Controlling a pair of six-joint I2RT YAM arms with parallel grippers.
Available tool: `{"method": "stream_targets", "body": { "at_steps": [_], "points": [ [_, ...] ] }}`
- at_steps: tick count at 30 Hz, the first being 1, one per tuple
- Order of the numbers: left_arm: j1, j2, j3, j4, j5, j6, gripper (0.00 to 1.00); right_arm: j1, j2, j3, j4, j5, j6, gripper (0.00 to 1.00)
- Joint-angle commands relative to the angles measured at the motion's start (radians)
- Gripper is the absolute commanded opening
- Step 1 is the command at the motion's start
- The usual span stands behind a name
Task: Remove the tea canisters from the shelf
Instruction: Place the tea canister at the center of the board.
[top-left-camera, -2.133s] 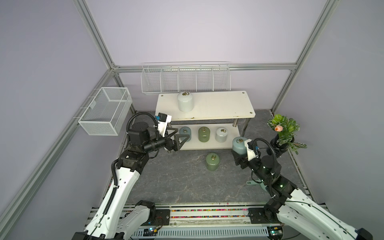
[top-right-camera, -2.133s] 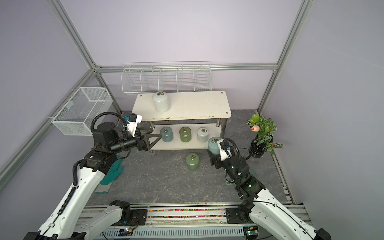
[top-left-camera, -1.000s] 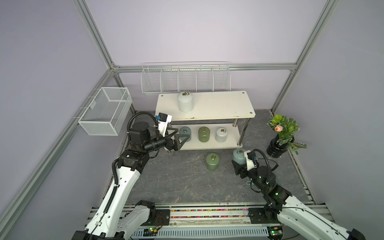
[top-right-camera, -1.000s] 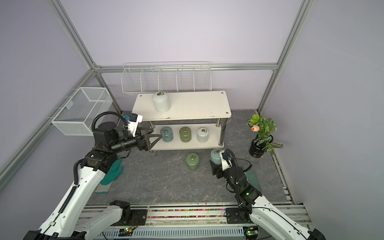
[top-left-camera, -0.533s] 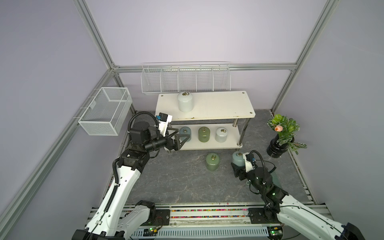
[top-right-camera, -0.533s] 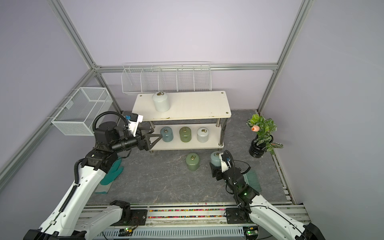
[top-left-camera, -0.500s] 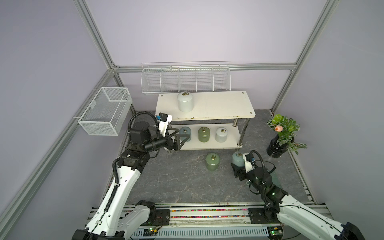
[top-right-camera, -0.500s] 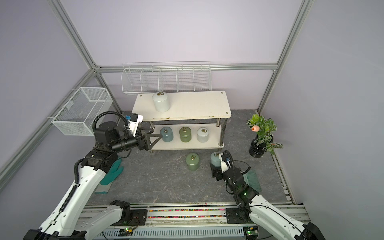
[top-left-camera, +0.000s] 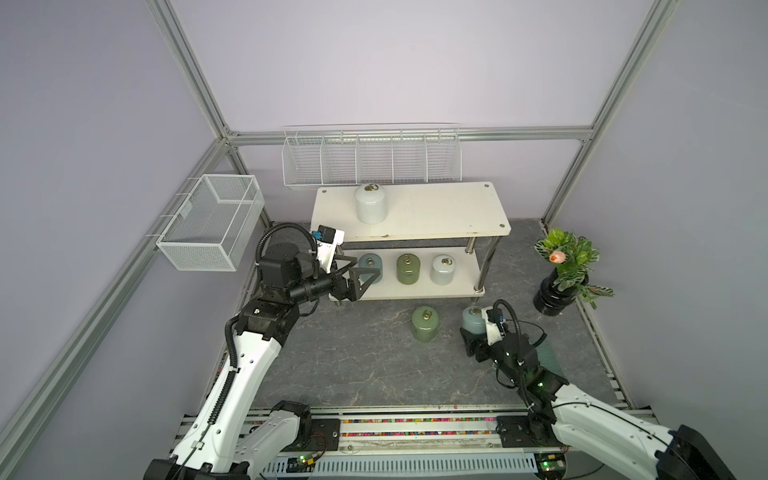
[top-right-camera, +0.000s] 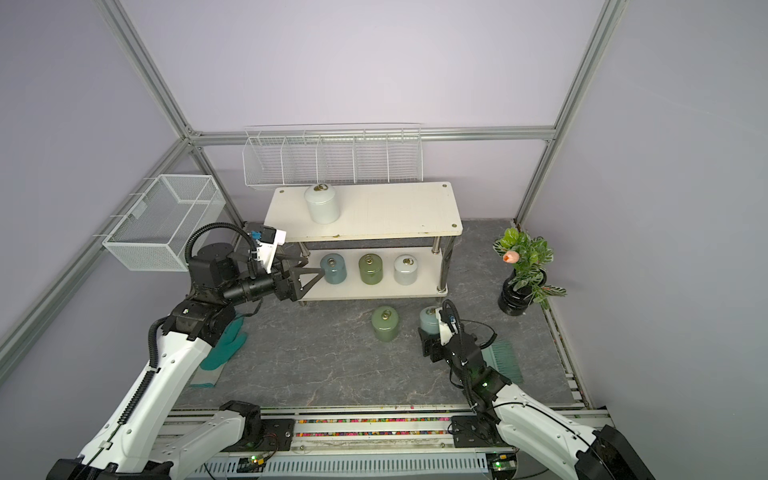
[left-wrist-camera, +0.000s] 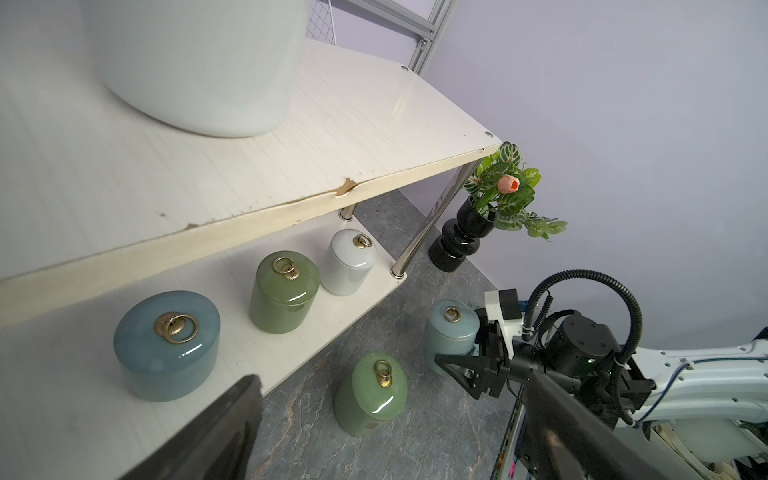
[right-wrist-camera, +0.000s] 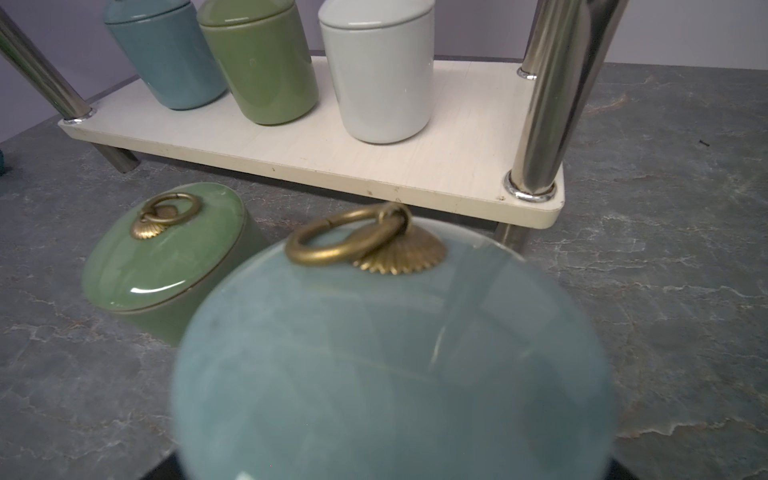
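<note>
The shelf (top-left-camera: 436, 208) carries a white tea canister (top-left-camera: 371, 203) on its top board. Its lower board (top-left-camera: 415, 291) holds a blue canister (top-left-camera: 370, 268), a green one (top-left-camera: 407, 269) and a white one (top-left-camera: 443, 270). A second green canister (top-left-camera: 425, 324) stands on the floor in front. My left gripper (top-left-camera: 359, 270) is open high in front of the shelf's left end, its fingers (left-wrist-camera: 224, 428) well above the blue canister. My right gripper (top-left-camera: 473, 334) is shut on a pale blue canister (left-wrist-camera: 451, 332) low at the floor, right of the green one; this canister (right-wrist-camera: 390, 353) fills the right wrist view.
A black vase with a plant (top-left-camera: 555, 293) stands at the right wall. A long wire basket (top-left-camera: 372, 160) hangs behind the shelf and a mesh basket (top-left-camera: 212, 224) on the left rail. A teal glove (top-right-camera: 224, 345) and a teal brush (top-right-camera: 505, 359) lie on the floor.
My right arm has brought the pale blue canister down and a little leftward, close to the green one on the floor. The left arm has barely moved.
</note>
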Motion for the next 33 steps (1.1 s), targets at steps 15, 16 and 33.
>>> {"method": "stream_targets", "body": {
  "at_steps": [15,16,33],
  "points": [
    [-0.008,-0.003,0.043,-0.022,0.005,0.004,0.99,-0.005,0.189,0.002,0.264,0.023,0.018,0.75],
    [-0.008,-0.003,0.043,-0.025,0.002,0.007,0.99,-0.005,0.202,0.001,0.275,0.022,0.018,0.75],
    [-0.008,0.006,0.059,-0.036,0.0,0.011,0.99,-0.005,0.336,-0.003,0.336,0.015,0.054,0.75]
  ]
}}
